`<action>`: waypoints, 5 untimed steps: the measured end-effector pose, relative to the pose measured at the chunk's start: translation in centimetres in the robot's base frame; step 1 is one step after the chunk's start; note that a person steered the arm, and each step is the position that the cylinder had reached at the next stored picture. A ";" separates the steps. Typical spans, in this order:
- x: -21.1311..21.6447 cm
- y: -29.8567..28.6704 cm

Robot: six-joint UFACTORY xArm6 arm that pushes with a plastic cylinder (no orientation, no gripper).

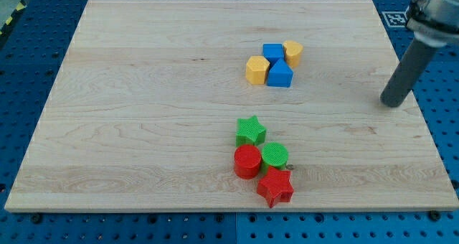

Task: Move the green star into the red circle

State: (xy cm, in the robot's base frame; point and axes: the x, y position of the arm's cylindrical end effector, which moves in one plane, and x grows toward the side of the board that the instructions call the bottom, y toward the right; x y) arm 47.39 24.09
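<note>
Board (143, 93) of pale wood fills most of the view, lying on a blue table (437, 50) dotted with holes. My tip (391, 104) sits at the board's 3 o'clock edge, the dark rod rising toward 1 o'clock. It touches no block and holds nothing; it is a bare rod, well apart from every block.

Near the board's 6 o'clock side lies a tight cluster. The green star (250, 130) is at its 12 o'clock end. The red circle (247, 161) lies just below the star, touching or nearly touching it. A green circle (275, 156) sits at the red circle's 3 o'clock, pressed against it. A red star (275, 186) sits at the cluster's 5 o'clock end.

Toward 1 o'clock from the board's centre is a second cluster: a blue square block (273, 52), a blue triangle (280, 74), and two yellow blocks, one (257, 69) at 9 o'clock of the triangle, the other (292, 52) at 3 o'clock of the square.
</note>
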 end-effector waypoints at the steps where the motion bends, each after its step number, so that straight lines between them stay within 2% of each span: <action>1: 1.4 -4.5; 5: -0.5 -22.6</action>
State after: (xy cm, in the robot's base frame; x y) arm 46.87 1.46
